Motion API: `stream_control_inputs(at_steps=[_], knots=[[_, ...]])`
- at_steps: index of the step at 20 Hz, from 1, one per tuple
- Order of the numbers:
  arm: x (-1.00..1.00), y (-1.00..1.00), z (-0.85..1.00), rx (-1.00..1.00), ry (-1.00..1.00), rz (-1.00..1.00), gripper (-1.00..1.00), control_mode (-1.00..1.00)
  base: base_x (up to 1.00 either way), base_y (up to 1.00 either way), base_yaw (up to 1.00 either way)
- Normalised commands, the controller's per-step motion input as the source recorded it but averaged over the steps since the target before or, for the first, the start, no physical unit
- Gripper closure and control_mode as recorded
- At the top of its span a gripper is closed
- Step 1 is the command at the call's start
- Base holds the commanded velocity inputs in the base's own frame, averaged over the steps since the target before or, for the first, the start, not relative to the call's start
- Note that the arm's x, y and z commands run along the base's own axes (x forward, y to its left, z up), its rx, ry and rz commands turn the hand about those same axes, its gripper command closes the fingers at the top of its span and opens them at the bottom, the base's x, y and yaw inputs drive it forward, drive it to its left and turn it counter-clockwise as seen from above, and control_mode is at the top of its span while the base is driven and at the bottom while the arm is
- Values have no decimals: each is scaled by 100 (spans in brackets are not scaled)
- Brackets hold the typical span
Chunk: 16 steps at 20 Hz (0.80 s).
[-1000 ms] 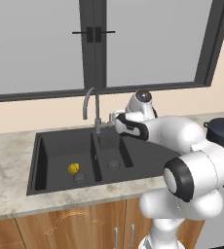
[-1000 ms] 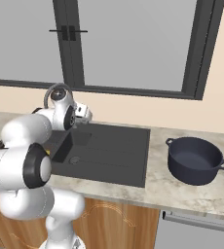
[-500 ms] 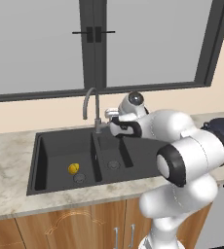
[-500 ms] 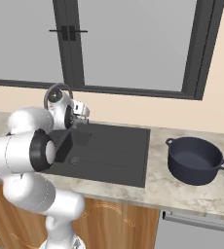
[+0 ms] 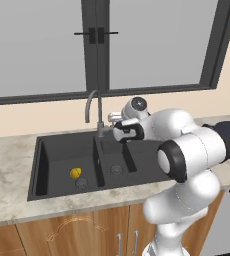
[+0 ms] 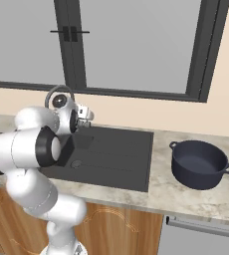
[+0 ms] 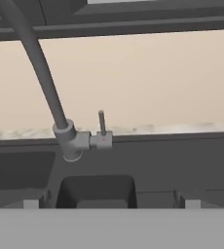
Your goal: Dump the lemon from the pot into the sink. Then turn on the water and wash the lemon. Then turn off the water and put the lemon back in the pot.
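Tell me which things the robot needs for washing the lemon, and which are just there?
Needed: small yellow lemon; matte black double sink; tall grey gooseneck faucet with small lever; dark navy round pot.

Just there: dark-framed window; wooden cabinets; speckled stone counter.

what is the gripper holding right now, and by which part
Nothing. The gripper is open and empty, close to the faucet with its lever ahead of it. The lemon lies in the sink; the pot sits on the counter.
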Motion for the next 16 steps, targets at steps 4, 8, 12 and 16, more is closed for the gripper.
stream_control_inputs(at_steps=[4,8,12,16], knots=[[40,0,-16,0,1,0,-100,-100,0,0,0],[30,0,-27,0,1,0,-100,-100,0,0,0],[12,8,-23,0,0,0,-100,-100,0,0,0],[18,13,-16,0,0,0,-100,-100,0,0,0]])
